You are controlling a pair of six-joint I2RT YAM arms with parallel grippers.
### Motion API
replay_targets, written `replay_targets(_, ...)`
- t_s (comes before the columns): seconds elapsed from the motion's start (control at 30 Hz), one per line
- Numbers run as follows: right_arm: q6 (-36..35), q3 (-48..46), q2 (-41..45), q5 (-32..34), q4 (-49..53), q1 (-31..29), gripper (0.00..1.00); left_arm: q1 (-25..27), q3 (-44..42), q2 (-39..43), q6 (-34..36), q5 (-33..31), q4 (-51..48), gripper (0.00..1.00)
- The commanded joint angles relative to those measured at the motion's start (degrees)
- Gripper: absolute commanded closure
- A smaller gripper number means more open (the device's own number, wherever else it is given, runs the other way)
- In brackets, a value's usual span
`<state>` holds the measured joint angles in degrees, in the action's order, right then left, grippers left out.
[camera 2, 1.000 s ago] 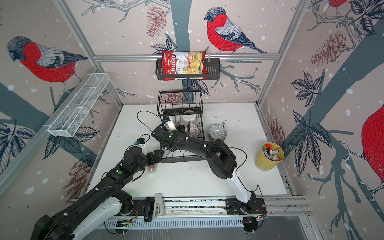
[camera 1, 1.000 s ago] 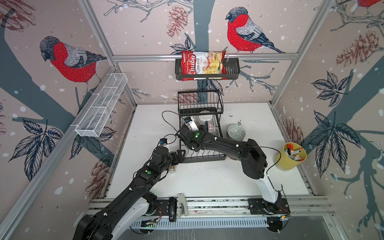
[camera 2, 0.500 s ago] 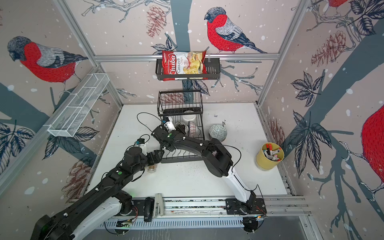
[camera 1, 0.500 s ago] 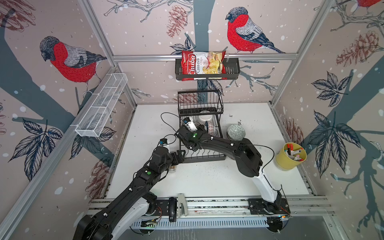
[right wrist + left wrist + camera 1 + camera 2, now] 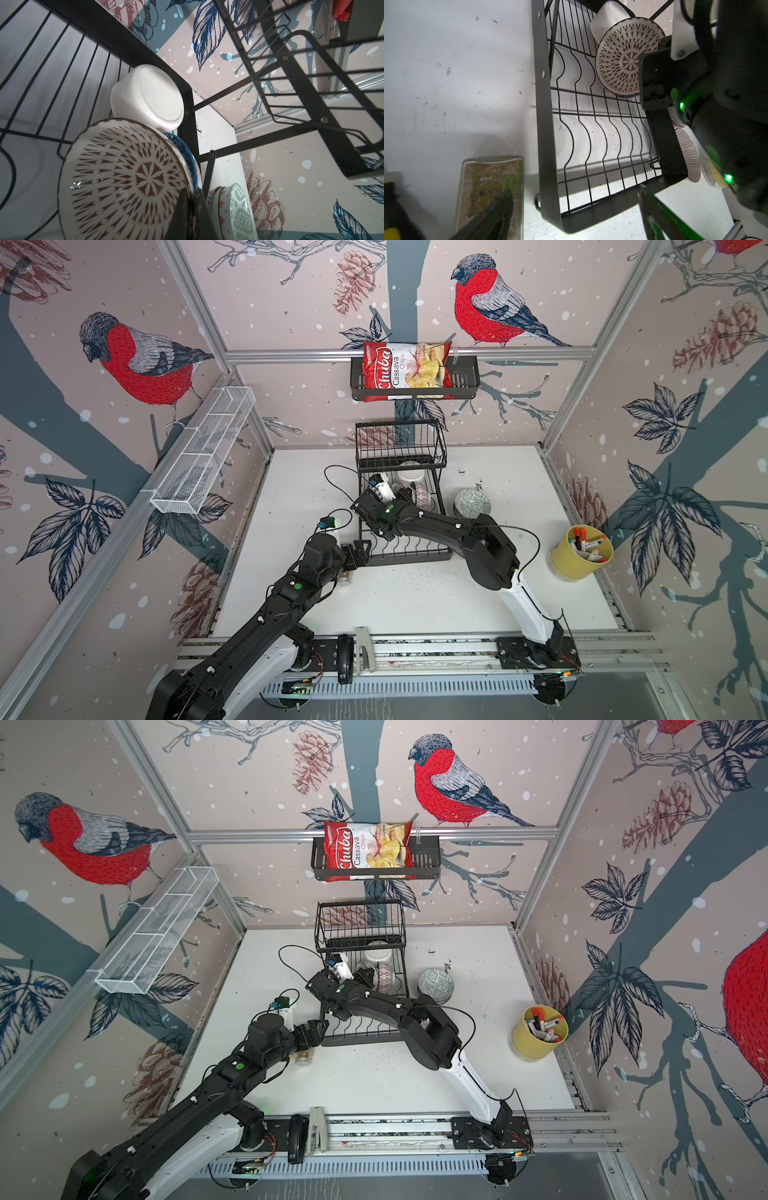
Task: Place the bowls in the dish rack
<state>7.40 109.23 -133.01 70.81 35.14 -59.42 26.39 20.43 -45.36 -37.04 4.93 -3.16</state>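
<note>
Red-patterned bowl [image 5: 133,178] stood on edge in dish rack [image 5: 409,558] lower grid, rim pinched by clenched right tool [image 5: 188,197]. Left tool [image 5: 359,551] released, held at rack's 7 o'clock. Grey-green bowl [image 5: 472,502] stacked at 3 o'clock. Ceramic judged rigid, slippery, chippable; rim hold advised.

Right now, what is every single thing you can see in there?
two-tier wire dish rack: one, black, on the white table
plain ceramic bowl: one, white, rack's lower tier, back
red-patterned ceramic bowl: one, red and white, lower tier, on edge
blue-patterned bowl: one, blue, behind it
stacked patterned bowls: number unclear, grey-green on top, table right of rack
round pot of markers: one, yellow, right table edge
chips bag: one, red, black wall basket
mesh shelf: one, white, left wall
small spice jar: one, clear, near rack's front corner
left gripper: open, near the jar
right gripper: shut on red-patterned bowl's rim
</note>
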Motion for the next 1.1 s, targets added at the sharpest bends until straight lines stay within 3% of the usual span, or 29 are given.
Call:
replay_targets(0.0, -0.45, 0.72, -0.45, 4.24, -1.80, 0.29, 1.00, -0.11, -0.17, 0.07, 0.81, 0.78, 2.28, 0.06)
replay_targets(1.07, -4.67, 2.29, -5.98, 5.20, -5.28, -0.41, 1.00, -0.09, -0.41, 0.08, 0.71, 0.08, 2.19, 0.06)
